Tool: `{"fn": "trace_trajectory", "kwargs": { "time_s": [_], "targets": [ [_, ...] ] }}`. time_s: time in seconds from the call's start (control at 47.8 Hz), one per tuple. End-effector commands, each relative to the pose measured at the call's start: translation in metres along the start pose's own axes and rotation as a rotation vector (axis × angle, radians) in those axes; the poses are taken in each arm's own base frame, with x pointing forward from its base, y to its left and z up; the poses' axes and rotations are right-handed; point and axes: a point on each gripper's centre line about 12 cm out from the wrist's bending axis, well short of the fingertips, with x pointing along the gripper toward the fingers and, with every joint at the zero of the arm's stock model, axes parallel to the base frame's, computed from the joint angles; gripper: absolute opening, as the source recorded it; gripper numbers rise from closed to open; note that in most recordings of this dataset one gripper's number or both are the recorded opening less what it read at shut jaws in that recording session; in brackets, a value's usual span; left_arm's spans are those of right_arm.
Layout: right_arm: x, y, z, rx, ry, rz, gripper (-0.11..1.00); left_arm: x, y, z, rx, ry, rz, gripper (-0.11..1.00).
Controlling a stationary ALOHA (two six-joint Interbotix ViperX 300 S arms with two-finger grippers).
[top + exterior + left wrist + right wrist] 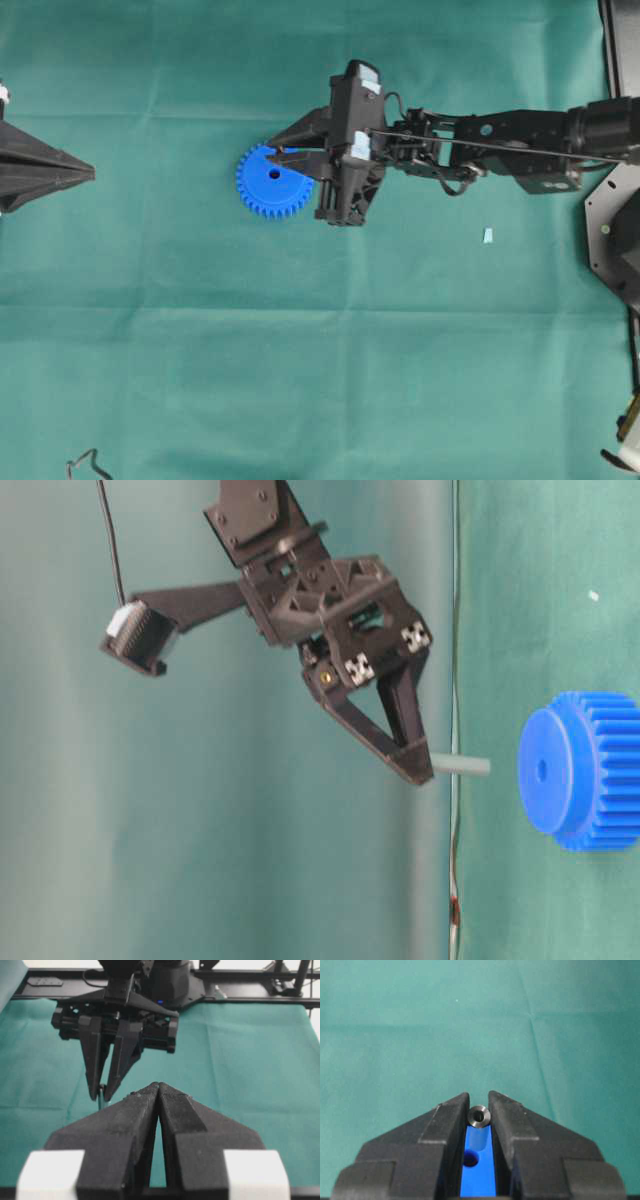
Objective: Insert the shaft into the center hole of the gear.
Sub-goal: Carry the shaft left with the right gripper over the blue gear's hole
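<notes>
The right gripper [479, 1105] is pinching the shaft [479, 1116] tip-down above the gear [273, 182], probably for lining it over the hole [274, 175]; the left gripper [158, 1091] is sitting closed, well apart

A green cloth [300, 350] covered the table. The blue gear [268, 182] lay flat on it beneath the right gripper's fingers [300, 132]; a pale scrap [488, 236] lay well to the right of them.
</notes>
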Motion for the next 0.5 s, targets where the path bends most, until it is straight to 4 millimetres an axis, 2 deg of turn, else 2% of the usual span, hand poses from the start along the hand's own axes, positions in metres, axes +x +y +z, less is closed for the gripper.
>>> {"fn": "trace_trajectory", "kwargs": {
  "time_s": [0.0,0.293,0.481],
  "targets": [
    [0.002,0.003,0.011,-0.004,-0.027,0.006,0.16,0.002,0.000,0.010,0.002,-0.028,0.000,0.00],
    [0.002,0.002,0.010,-0.003,-0.026,0.004,0.16,0.002,0.000,0.010,0.002,-0.029,0.000,0.00],
    [0.010,0.001,0.000,0.004,-0.003,0.001,0.16,0.002,0.000,0.010,0.002,-0.029,0.000,0.00]
  ]
}}
